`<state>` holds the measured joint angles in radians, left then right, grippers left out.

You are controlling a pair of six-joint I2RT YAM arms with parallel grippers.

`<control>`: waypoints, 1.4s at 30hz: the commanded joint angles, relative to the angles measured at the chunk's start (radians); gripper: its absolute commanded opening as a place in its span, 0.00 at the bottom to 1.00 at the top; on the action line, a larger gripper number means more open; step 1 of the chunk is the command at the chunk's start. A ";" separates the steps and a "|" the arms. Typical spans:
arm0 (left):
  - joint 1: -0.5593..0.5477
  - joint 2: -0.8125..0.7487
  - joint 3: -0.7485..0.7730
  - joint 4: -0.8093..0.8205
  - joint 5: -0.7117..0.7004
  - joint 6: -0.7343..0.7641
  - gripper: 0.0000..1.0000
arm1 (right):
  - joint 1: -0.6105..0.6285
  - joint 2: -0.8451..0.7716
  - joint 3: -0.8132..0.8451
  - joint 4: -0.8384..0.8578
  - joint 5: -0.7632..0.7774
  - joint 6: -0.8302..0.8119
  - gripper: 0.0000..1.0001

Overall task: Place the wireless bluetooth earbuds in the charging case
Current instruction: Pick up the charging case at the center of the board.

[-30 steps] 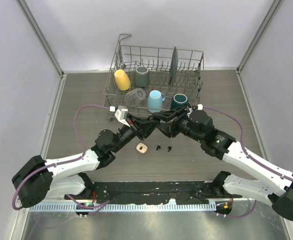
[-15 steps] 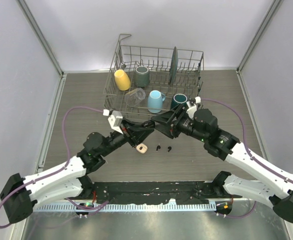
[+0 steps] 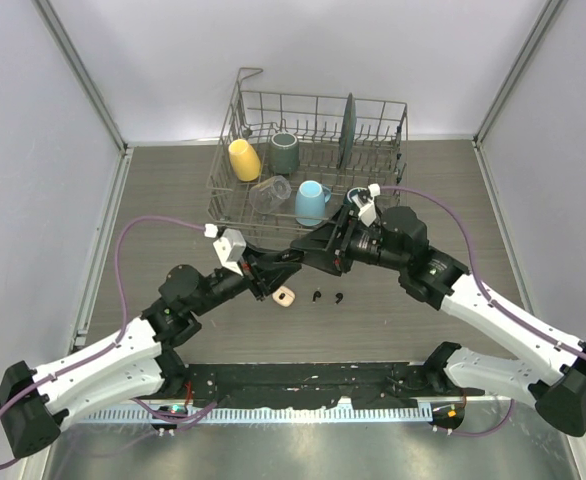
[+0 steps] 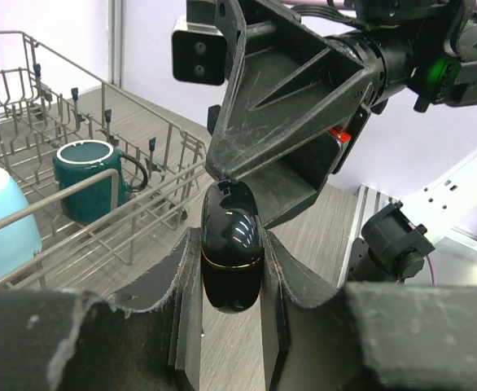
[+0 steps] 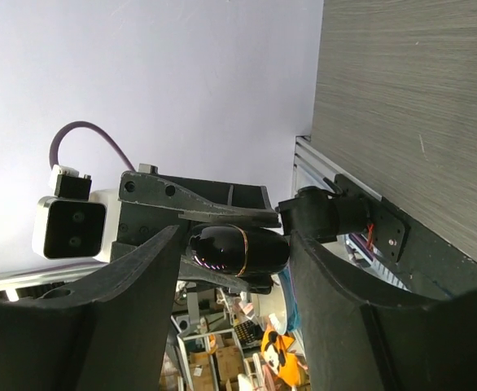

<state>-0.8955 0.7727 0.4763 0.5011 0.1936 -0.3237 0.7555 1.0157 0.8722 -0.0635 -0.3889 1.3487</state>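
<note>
The glossy black charging case (image 4: 232, 244), closed with a thin gold seam, is held above the table between my left gripper's (image 4: 232, 281) fingers; that gripper (image 3: 291, 260) is shut on its sides. My right gripper (image 5: 237, 232) meets it tip to tip (image 3: 313, 249). Its jaws stand apart, with the case (image 5: 238, 251) lengthwise between them; contact is unclear. Two tiny black earbuds (image 3: 317, 296) (image 3: 338, 297) lie on the table just below the grippers. A small cream object (image 3: 284, 296) lies left of them.
A wire dish rack (image 3: 235, 118) stands behind the grippers, holding a yellow mug (image 3: 244, 159), a grey-green mug (image 3: 284, 152), a clear glass (image 3: 271, 190), a light blue mug (image 3: 311, 202), a dark teal mug (image 3: 358, 203) and a dark plate (image 3: 349, 130). Side walls enclose the table.
The left arm's rear links have swung down and left. The right gripper has moved left toward the left gripper. The two grippers stay together above the earbuds.
</note>
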 commanded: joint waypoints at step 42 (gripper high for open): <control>0.007 0.099 -0.189 0.536 -0.072 0.020 0.41 | 0.016 0.050 -0.159 0.496 -0.137 0.251 0.01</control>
<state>-0.8944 0.8440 0.2943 0.9710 0.1432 -0.3317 0.7578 1.0611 0.6907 0.3351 -0.4770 1.5688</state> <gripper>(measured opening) 0.356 0.539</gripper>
